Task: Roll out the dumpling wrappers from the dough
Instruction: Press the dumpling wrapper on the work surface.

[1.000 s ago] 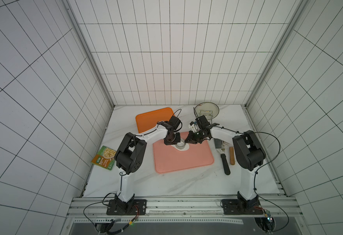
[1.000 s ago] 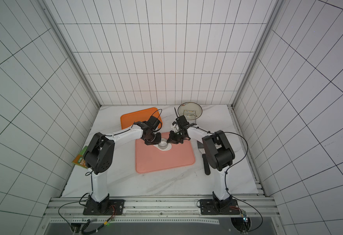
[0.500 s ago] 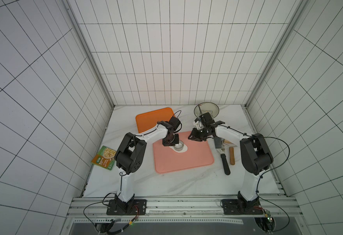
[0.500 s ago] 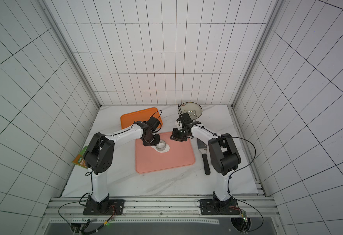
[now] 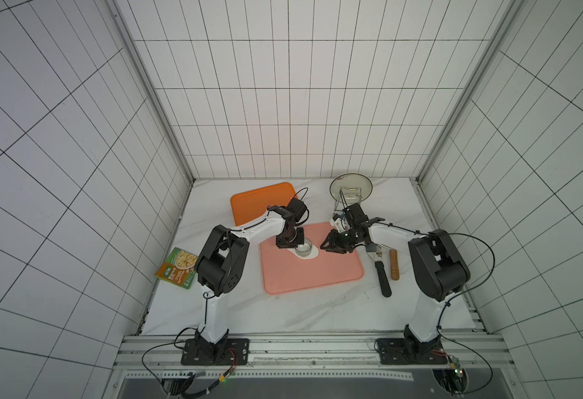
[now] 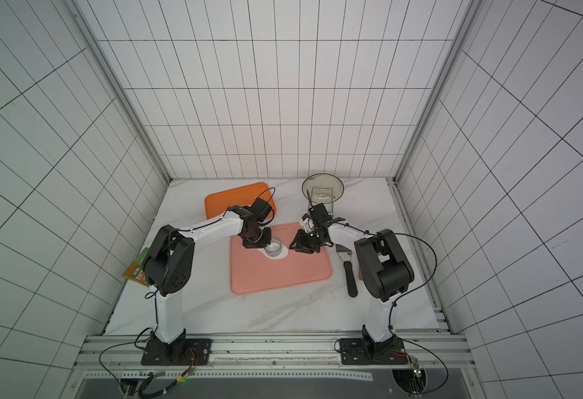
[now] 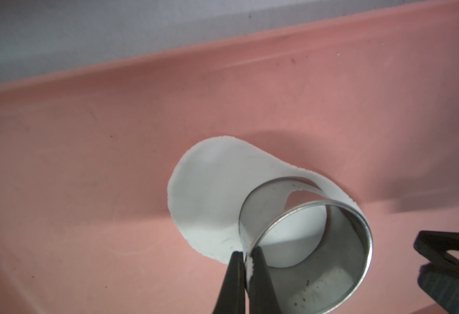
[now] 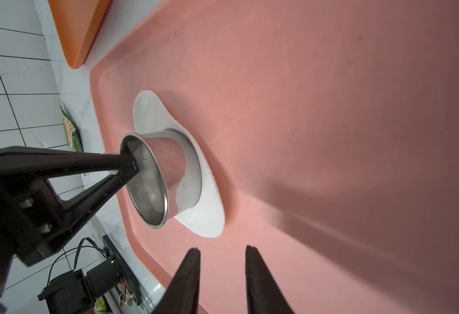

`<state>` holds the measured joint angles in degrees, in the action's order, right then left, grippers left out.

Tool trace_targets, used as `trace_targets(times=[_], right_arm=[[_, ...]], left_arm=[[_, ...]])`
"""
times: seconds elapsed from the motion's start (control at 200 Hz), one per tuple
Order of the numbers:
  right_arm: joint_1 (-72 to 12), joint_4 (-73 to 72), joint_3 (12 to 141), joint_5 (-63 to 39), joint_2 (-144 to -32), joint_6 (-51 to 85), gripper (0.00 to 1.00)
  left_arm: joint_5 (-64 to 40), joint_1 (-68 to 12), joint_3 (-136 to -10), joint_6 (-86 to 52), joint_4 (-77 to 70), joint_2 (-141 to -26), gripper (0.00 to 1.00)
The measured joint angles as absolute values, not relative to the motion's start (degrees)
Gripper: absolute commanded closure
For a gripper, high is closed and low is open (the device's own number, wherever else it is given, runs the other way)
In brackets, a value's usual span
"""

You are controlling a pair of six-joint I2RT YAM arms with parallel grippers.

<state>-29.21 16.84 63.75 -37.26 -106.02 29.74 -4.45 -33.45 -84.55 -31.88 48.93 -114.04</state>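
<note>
Noted left gripper (image 7: 246, 257) pinched tight on the wall of the steel ring (image 7: 266, 206), one finger inside the bore, one outside. Found ring standing with its lower rim on the dough (image 7: 206, 195). Saw white sheet through the bore; cannot tell cut disc from uncut sheet there. Located dough directly below and just beyond the left fingertips, flat on the pink mat (image 5: 317, 276), irregular oval outline. Noted right gripper (image 8: 221, 248) with a narrow gap between its fingers, nothing held, poised over bare mat. Placed dough edge just ahead of the right fingertips, not touching. Confirmed in both top views: right gripper (image 5: 328, 246) beside ring (image 5: 304, 249), apart.
</note>
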Motion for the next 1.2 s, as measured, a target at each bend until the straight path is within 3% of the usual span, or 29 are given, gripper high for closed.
trace_targets(times=[0.65, 0.89, 1.2], right_arm=[[-29.76, 10.48, 61.73, -40.38, -106.08, 33.3, 0.7], [-31.27, 11.92, 67.31, -40.58, -108.99, 33.26, 0.7], [-32.23, 14.87, 72.16, -39.55, -112.97, 32.6, 0.79]], left_arm=[[-3.97, -33.87, -84.18, -31.99, 48.47, -114.04, 1.0], [-3.84, -33.98, -84.14, -32.08, 48.42, -114.04, 1.0], [-3.84, -33.98, -84.14, -32.1, 48.38, -114.04, 1.0]])
